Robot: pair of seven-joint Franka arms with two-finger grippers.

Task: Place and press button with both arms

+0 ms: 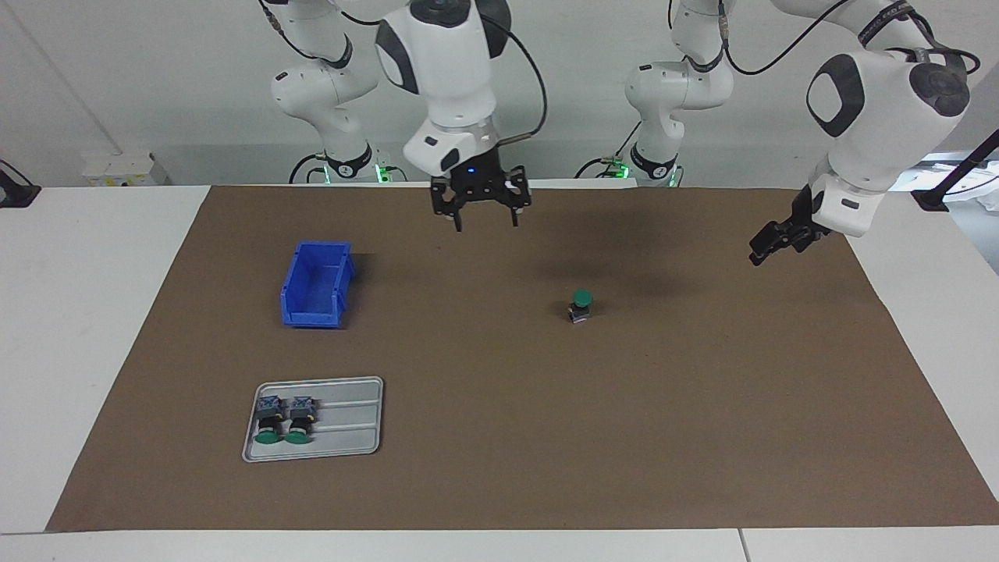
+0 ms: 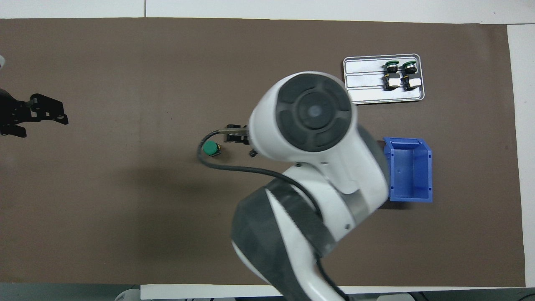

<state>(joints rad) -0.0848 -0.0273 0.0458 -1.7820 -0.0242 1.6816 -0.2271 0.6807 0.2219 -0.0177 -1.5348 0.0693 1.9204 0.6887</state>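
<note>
Green-capped, the button is stood upright on the brown mat mid-tabletop, placed and released. Picking it up is judged still to be done. The right claw is hung open nearby; the left claw is raised toward its own end, fingers wide open.

A plain white wall rises at the robots' end of the room, evenly lit. The white table carries a large brown mat that covers most of its top, leaving white margins at both ends. A seam splits the tabletop's edge into 2 panels. A small white box sits by the wall.
</note>
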